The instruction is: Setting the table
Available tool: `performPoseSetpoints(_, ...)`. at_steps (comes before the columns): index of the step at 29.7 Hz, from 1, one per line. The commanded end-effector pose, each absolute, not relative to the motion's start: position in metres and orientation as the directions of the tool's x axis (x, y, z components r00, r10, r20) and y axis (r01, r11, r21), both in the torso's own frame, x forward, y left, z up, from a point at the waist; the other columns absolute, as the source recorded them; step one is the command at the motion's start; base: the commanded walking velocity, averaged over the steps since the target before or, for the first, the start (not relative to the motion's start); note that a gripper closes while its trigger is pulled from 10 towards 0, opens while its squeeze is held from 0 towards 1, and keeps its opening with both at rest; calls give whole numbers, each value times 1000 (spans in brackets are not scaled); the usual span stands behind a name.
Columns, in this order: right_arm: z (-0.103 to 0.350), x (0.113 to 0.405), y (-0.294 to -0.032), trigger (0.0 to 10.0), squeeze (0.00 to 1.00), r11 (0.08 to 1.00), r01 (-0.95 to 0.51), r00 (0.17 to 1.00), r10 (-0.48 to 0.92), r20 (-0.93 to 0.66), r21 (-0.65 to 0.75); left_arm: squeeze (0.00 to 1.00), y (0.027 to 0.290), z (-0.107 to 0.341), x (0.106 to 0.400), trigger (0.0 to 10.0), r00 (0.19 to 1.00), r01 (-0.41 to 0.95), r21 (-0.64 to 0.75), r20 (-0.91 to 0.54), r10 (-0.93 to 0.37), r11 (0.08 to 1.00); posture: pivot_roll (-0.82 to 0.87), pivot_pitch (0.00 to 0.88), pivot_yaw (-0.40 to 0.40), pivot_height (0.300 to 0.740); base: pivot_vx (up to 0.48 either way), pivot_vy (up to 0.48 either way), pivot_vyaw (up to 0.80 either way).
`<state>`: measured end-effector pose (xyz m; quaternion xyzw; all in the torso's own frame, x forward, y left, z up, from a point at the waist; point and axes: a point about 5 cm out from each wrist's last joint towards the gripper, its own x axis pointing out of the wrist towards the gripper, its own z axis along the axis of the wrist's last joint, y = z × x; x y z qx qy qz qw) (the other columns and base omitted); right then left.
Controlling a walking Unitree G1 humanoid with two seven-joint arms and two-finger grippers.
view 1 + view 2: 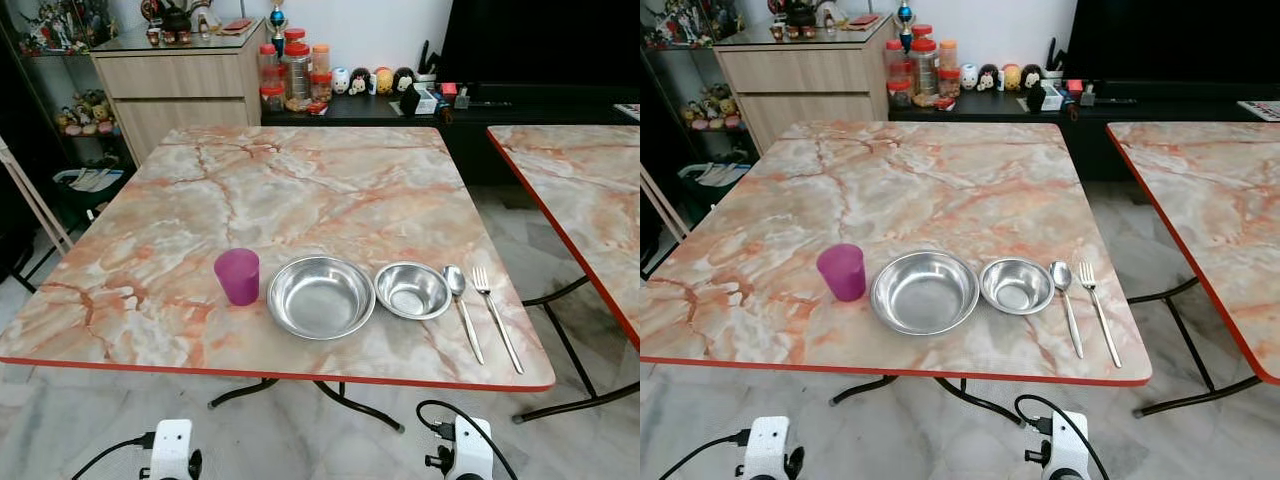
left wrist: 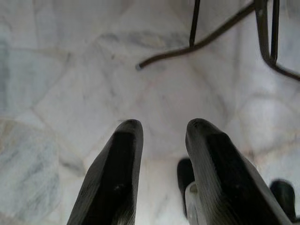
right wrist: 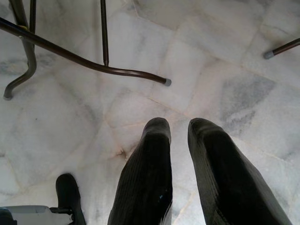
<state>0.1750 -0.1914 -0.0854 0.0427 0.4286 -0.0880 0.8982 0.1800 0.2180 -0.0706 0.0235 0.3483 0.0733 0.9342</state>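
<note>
Now we count five pieces in a row on the tabletop (image 1: 300, 190): one cup (image 1: 238, 276), two bowls, one spoon (image 1: 462, 308), one fork (image 1: 496, 316).
Both the big bowl (image 1: 321, 296) and small bowl (image 1: 412, 290) sit empty; our wrist views add the floor (image 3: 220, 70), where the left end effector (image 2: 161, 129) and right end effector (image 3: 179, 126) hang slightly parted, holding nothing.

two bowls (image 1: 321, 296), one cup (image 1: 238, 276), spoon (image 1: 461, 305), fork (image 1: 495, 314)
</note>
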Motion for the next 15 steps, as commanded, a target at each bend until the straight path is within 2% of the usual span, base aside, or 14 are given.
performPoseSetpoints(1,-85,175,-193,10000,0,982,190,616,-126,-778,-9,0,228,-61,187,10000,791,-155,93,-585,180,984,-3,0,1,740,0,0,0)
performPoseSetpoints(2,-85,175,-194,10000,0,982,188,616,-126,-777,-10,0,237,-45,196,10000,855,-171,105,-478,200,980,7,0,-2,740,0,0,0)
performPoseSetpoints(8,-84,176,-195,10000,0,983,181,616,-124,-778,-14,0,247,-20,207,10000,919,-176,131,-332,211,976,17,0,-2,740,0,0,0)
performPoseSetpoints(15,-84,178,-196,10000,0,983,182,619,-125,-775,-14,0,241,-3,198,10000,953,-157,127,-240,184,979,25,0,2,740,0,0,0)
